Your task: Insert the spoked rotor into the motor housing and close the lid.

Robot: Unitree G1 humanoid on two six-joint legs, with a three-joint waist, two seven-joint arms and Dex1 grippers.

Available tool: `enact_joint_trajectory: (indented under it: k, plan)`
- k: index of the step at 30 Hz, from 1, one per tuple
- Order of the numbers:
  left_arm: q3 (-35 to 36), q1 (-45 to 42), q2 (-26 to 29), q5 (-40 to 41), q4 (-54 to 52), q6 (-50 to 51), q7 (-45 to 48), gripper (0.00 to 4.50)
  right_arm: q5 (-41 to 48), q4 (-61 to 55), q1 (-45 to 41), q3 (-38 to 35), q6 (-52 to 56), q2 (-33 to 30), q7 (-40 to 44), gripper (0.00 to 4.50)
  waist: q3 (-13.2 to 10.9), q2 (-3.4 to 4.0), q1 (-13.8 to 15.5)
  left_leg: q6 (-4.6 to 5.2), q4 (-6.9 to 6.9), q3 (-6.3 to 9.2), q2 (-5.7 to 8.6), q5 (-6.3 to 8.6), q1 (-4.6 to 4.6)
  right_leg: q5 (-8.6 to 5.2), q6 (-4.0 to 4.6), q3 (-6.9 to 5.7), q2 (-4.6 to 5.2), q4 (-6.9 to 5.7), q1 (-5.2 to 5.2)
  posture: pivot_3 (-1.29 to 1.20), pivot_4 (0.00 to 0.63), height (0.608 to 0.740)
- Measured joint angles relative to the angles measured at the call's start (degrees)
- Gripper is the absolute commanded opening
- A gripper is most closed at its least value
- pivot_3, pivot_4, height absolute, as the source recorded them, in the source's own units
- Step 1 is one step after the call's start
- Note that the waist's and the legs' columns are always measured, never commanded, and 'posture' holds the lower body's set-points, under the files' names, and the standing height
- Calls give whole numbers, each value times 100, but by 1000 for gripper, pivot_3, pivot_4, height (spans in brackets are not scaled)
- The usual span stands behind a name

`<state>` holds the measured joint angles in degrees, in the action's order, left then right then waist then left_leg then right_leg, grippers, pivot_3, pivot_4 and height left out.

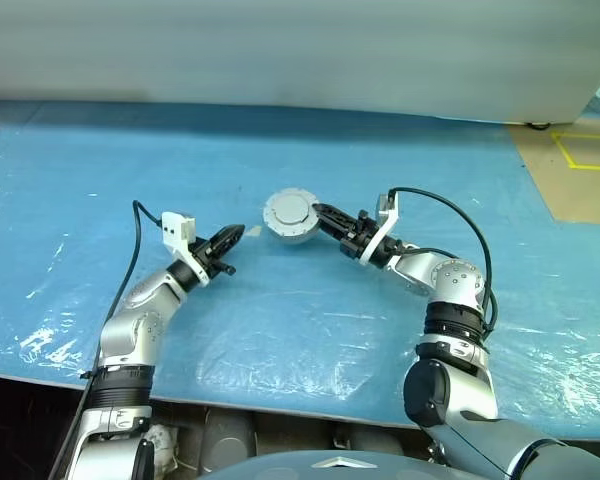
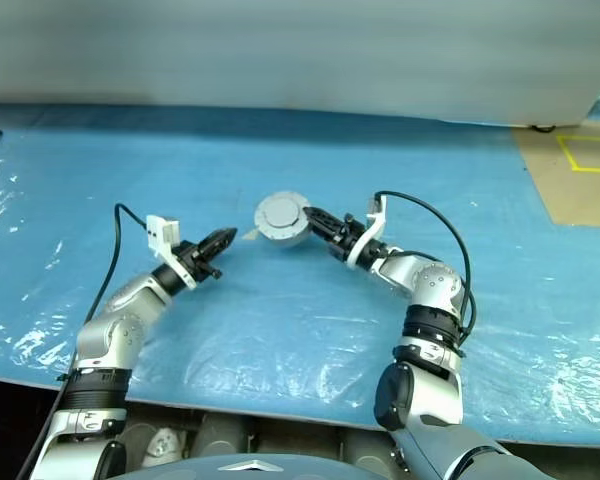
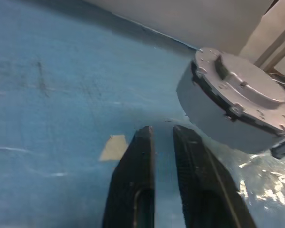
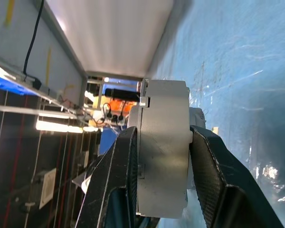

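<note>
Roughly, near to far:
Near edge: the table [image 1: 310, 345] ends close in front of the arms, its blue sheet wrinkled and shiny there.
Left gripper [image 1: 232, 238]: low over the sheet, pointing toward the middle; its two fingers [image 3: 133, 175] stand a narrow gap apart with nothing between them.
Right gripper [image 1: 321, 213]: pointing in from the other side, jaws clamped on the housing [image 1: 291, 216], one finger [image 4: 113, 190] on each flat face.
Housing: a closed silver-grey drum with the lid [image 3: 247, 85] seated on it, ribbed tabs around the seam. In the head views it sits between the two grippers, at the right gripper's tips and just beyond the left gripper's tips, apart from them.
Tape scrap [image 3: 114, 147]: small pale patch on the sheet just past the left fingertips.
Open room: bare blue sheet to both sides and beyond the housing.
Far edge: a pale wall [image 1: 280, 50] runs along the back; at far right the sheet ends at brown floor [image 1: 570, 185] with yellow lines.
</note>
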<state>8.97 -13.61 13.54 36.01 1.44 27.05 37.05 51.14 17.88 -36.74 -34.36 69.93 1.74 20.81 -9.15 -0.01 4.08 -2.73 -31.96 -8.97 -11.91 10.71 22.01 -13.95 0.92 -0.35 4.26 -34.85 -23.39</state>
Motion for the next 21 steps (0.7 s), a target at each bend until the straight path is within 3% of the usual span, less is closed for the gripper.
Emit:
enact_joint_trajectory:
  k: [8, 21]
  plan:
    - [64, -6, -648, 988, -406, 899, -442, 4460, 350, -25, 0, -10, -326, 321, -231, 1301, -3, 1, -8, 0, -6, 4, 1, 0, -2, 1, -2, 0, 1, -4, 3, 0, 150, 740]
    - [563, -107, -1120, 2195, -419, 1576, -1184, 4460, 687, -123, 201, 409, -303, 297, -185, 1301, -3, 1, -7, -1, -17, 21, 3, 0, 2, 7, -12, -7, 0, -4, 10, 0, 150, 740]
